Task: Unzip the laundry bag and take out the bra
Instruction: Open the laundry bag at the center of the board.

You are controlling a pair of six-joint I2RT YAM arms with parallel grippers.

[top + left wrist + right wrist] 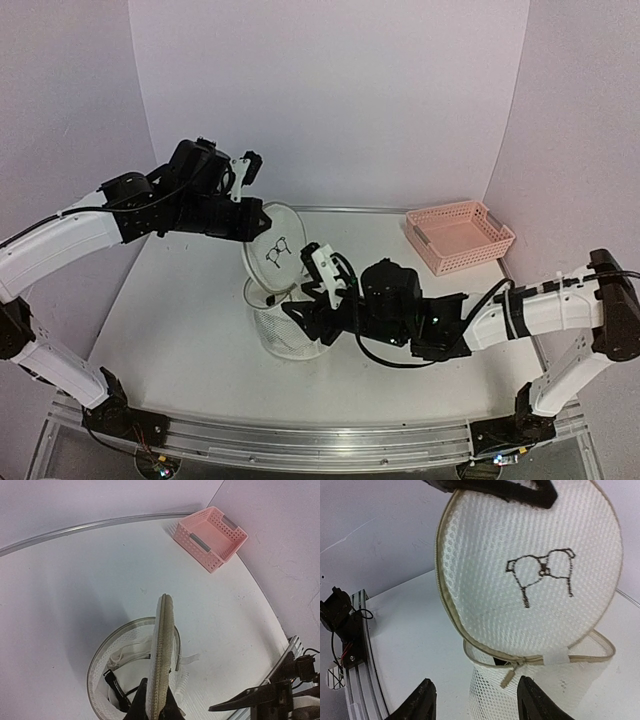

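The laundry bag (pixel 282 330) stands on the table with its zipper undone and its round lid (pixel 272 248), which carries the black bra drawing, lifted upright. My left gripper (pixel 257 222) is shut on the lid's top rim; the left wrist view shows the lid edge-on (pixel 163 645) between my fingertips (pixel 155 702). The bra (pixel 131 676) lies inside the open pouch, white with a black strap (pixel 111 682). My right gripper (pixel 305 303) is open and empty, close to the pouch's right side. In the right wrist view it (pixel 477 700) faces the zipper pull (pixel 507 678) below the lid (pixel 535 575).
A pink lattice basket (pixel 460 236) stands at the back right, also seen in the left wrist view (pixel 210 537). White walls enclose the table on three sides. The metal rail (pixel 300 440) runs along the near edge.
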